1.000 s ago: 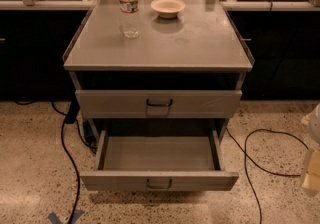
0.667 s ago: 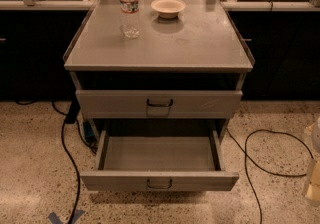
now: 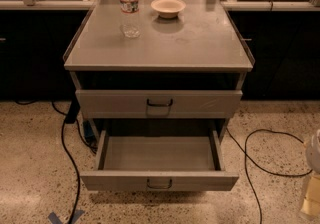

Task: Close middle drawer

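Note:
The middle drawer point(image 3: 159, 180) is pulled out towards me, below the shut top drawer point(image 3: 159, 103). It has a low grey front with a small dark loop handle point(image 3: 159, 184), and its shallow grey tray point(image 3: 159, 153) holds nothing. The lowest drawer is hidden under it. My gripper point(image 3: 312, 178) shows only as a pale white and yellowish shape at the right edge of the view. It is over the floor, well to the right of the open drawer and apart from it.
A water bottle point(image 3: 130, 8) and a small pale bowl point(image 3: 168, 7) stand on the cabinet top point(image 3: 200, 43). Black cables lie on the speckled floor at left point(image 3: 67, 153) and at right point(image 3: 260, 163). Dark counters run behind the cabinet.
The pale gripper shape at the right edge has slid lower in the view. The cabinet, its drawers and the things on top have not moved.

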You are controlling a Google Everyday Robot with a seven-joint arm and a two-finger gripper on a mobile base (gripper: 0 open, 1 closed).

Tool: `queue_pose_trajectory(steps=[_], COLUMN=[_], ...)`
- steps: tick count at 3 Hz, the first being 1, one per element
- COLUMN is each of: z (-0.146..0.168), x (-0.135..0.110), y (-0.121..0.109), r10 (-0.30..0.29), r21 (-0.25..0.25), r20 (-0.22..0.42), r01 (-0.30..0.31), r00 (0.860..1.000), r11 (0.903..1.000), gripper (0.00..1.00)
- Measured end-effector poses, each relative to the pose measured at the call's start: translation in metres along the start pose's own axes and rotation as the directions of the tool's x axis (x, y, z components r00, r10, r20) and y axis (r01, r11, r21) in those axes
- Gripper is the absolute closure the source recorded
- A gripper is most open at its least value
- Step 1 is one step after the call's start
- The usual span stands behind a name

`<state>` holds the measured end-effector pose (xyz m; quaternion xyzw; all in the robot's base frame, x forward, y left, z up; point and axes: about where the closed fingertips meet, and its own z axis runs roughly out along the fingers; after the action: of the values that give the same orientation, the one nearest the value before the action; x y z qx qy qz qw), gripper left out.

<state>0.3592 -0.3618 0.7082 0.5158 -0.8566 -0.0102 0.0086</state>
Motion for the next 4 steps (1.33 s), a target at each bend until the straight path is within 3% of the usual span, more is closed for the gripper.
queue_pose_trajectory(steps=[2,3,4], z=[0.03,0.081,0.085], x=[0.005,-0.004,-0.004], y=[0.011,0.027,0.028], r10=[0.003,0.009,0.006], r21=[-0.048,-0.101,-0.11], r20=[0.05,0.067,0.069], r01=[-0.001,-0.002,0.002], r00=[0.999,0.998,0.998], r11=[0.9989,0.9949,0.994], gripper=[0.0,0.0,0.0])
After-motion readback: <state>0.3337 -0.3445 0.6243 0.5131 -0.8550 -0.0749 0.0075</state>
